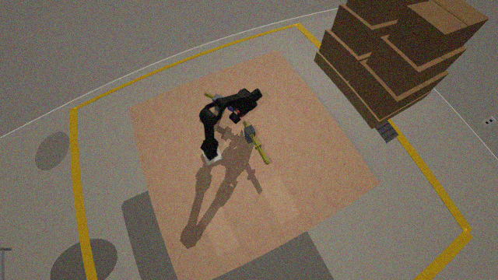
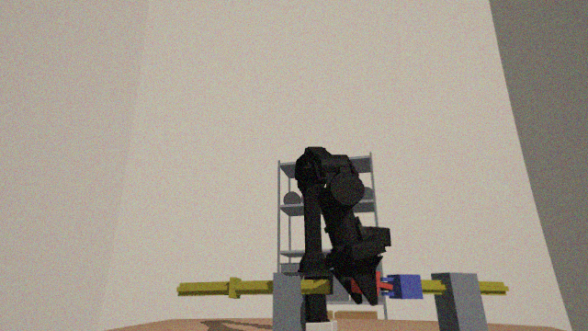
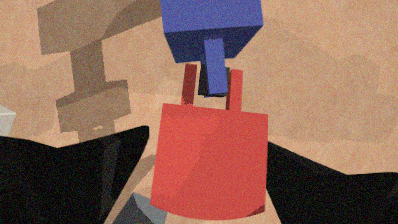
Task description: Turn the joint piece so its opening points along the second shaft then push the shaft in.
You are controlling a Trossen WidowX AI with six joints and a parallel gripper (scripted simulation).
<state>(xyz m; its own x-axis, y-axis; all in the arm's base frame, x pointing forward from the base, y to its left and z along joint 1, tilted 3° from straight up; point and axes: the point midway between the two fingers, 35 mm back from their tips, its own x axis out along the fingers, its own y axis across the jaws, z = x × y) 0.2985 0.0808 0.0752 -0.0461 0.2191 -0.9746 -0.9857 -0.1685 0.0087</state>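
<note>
Warehouse-like space: yellow floor lines, stacked brown boxes, metal shelving.

A flat, pinkish-tan work surface, roughly four-sided, carries the rig — its mottled top is crossed by dark shadows. On it stand the arm's pale base plate and two grey blocks, set well apart from each other.
</note>
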